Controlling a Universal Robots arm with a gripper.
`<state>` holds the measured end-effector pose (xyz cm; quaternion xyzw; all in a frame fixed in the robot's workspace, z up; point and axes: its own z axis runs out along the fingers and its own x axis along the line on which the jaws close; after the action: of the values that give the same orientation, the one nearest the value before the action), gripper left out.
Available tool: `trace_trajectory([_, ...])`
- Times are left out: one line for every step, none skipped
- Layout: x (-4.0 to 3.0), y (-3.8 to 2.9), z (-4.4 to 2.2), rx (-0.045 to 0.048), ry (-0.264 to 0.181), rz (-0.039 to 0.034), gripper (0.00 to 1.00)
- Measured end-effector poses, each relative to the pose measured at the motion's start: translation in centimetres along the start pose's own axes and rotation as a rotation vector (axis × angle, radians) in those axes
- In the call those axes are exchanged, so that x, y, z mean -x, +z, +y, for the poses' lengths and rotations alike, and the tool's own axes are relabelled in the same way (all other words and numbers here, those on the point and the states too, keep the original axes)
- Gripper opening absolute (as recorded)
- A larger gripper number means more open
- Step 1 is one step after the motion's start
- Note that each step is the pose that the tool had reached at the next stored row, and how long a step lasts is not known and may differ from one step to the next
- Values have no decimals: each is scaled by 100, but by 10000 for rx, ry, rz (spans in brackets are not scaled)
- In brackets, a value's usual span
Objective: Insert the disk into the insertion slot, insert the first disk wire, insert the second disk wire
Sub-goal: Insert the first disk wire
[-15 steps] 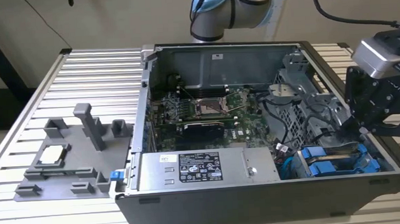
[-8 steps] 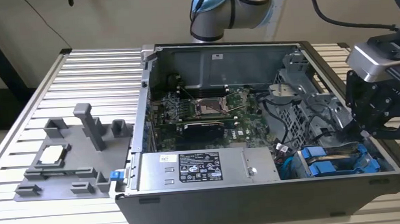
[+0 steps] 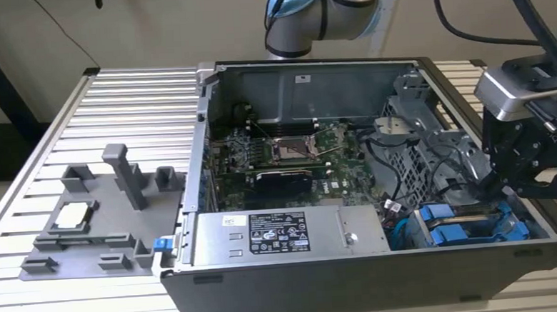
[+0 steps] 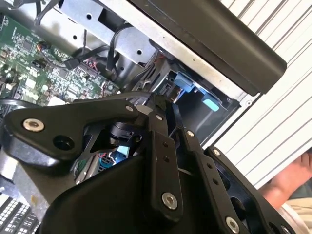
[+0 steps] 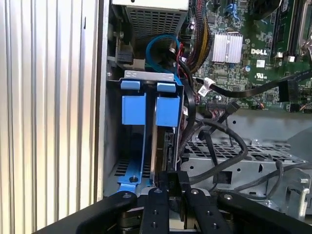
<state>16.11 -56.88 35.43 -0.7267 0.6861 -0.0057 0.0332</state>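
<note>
Disk (image 5: 161,146) stands on edge in the slot (image 5: 146,74), blue tab (image 5: 167,109) at its far end. Pincer (image 5: 173,187) hangs at the disk's near end, in line with its long axis; looks clenched, on what I cannot tell.

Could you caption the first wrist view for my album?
Gripper at the blue-tabbed insertion slot inside a computer case.

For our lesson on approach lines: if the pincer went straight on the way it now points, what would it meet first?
Most likely the dark edge of the disk standing in the insertion slot, just ahead of the pincer in the first wrist view. The gap between them is unclear.
</note>
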Motion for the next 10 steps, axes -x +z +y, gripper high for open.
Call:
trace_trajectory([0, 0, 0, -1, 0, 4, 19])
trace_trajectory([-1, -1, 0, -1, 0, 7, 19])
trace_trajectory([0, 0, 0, 0, -1, 8, 19])
trace_trajectory([0, 1, 0, 0, 0, 8, 19])
trace_trajectory([1, 1, 3, -5, 1, 9, 19])
trace_trajectory([2, 4, 16, -36, 12, 12, 19])
trace_trajectory([4, 9, 33, -57, 46, 16, 19])
trace_trajectory([5, 15, 53, -67, 78, 18, 19])
trace_trajectory([5, 26, 69, -103, 110, 20, 19])
trace_trajectory([5, 36, 75, -151, 143, 24, 19])
